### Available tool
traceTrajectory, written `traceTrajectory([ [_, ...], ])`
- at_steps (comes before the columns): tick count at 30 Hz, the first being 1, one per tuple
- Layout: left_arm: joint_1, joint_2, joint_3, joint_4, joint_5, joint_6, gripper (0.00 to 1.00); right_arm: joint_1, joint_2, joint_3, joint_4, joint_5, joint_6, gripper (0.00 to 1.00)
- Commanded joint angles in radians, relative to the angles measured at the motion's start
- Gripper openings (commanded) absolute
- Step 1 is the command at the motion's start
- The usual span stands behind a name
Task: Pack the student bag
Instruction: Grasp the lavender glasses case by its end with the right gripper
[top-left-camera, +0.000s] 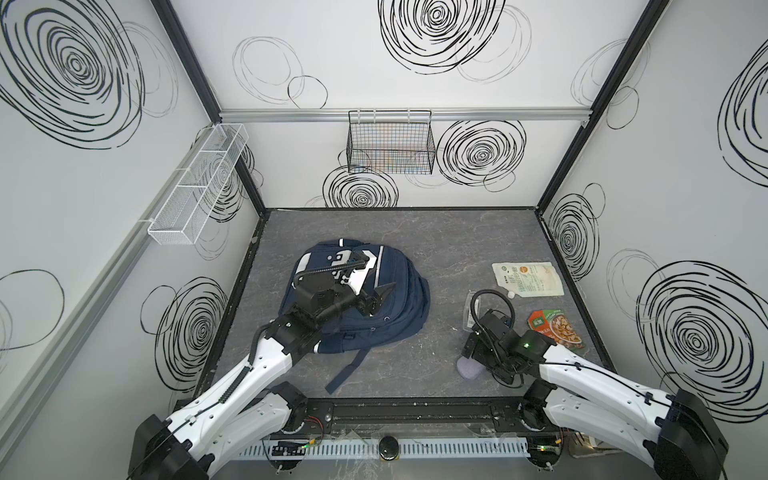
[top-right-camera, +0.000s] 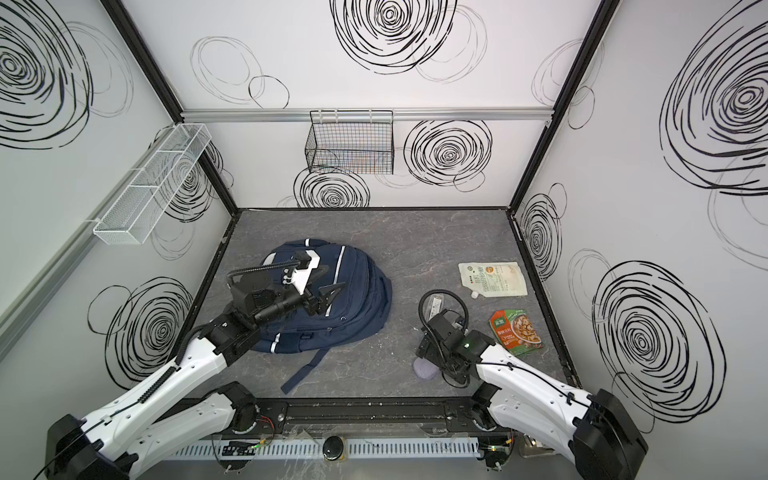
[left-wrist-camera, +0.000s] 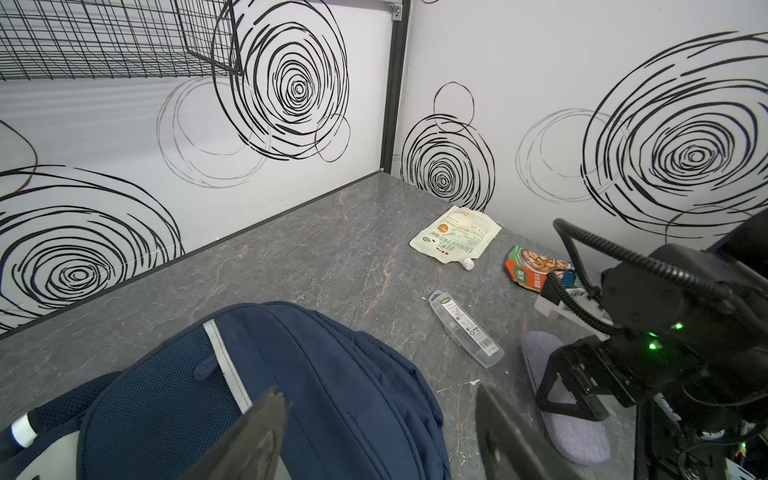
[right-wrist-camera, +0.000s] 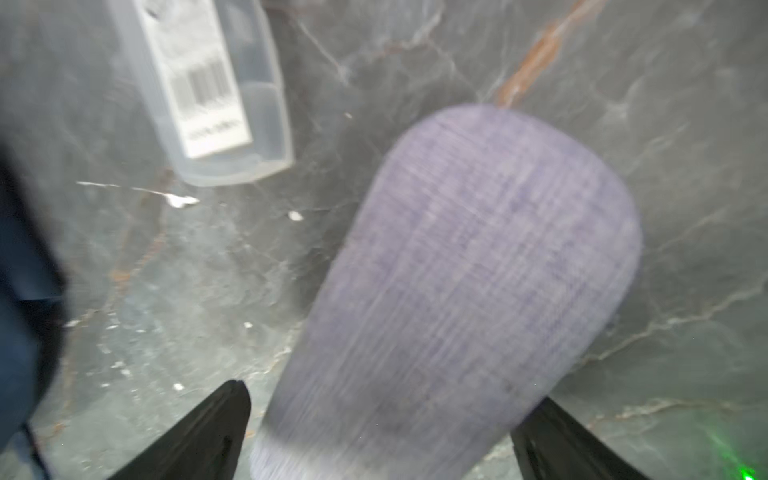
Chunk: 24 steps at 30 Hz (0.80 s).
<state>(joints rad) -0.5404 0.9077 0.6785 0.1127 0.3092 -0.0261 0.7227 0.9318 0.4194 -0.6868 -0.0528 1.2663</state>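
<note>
Because the student bag (top-left-camera: 390, 311) is soft navy fabric lying flat on the surface (top-left-camera: 436, 249), directly under the left pincer (top-left-camera: 379, 297), I judge it will sag and fold instead of lifting as one piece. It is light for its bulk and not fragile, but awkward to hold. The left pincer hangs spread over the bag's front pocket with nothing between its fingers. A dark strap (top-left-camera: 347, 370) trails from the bag back towards that arm's base. No compartment mouth shows open in any view. The best hold looks like a zip pull or a seam edge just below the pincer. A pinch on the smooth panel would likely slip or only bunch the cloth.

Further right, between the two pincers, lies a clear plastic case (left-wrist-camera: 465, 328) with a barcode label, stiff and probably slick. Just beside it lies a small lilac fabric pouch (right-wrist-camera: 478, 270). The right pincer (right-wrist-camera: 390, 397) stands spread wide astride the pouch's near end and is not closed on it. The pouch looks soft and easy to squeeze across its width. Beyond that pincer, apart from each other, lie a white spouted pouch (top-left-camera: 528, 279) and an orange food packet (top-left-camera: 555, 328).
</note>
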Motion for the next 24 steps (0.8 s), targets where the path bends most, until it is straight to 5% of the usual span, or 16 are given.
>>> traceTrajectory([
  [1,0.003,-0.018,0.005,0.032,-0.004,0.007,0.75,-0.018,0.020,-0.020,0.016,-0.019,-0.025,1.00],
  [5,0.003,-0.027,0.005,0.033,-0.003,0.006,0.75,-0.056,0.042,-0.028,0.034,-0.036,-0.081,1.00],
  [16,0.011,-0.016,-0.007,0.057,0.041,-0.032,0.81,-0.195,0.093,-0.045,0.043,-0.087,-0.212,0.78],
  [24,0.008,0.000,0.006,0.029,0.038,-0.023,0.81,-0.207,-0.051,-0.057,0.037,-0.066,-0.205,0.54],
])
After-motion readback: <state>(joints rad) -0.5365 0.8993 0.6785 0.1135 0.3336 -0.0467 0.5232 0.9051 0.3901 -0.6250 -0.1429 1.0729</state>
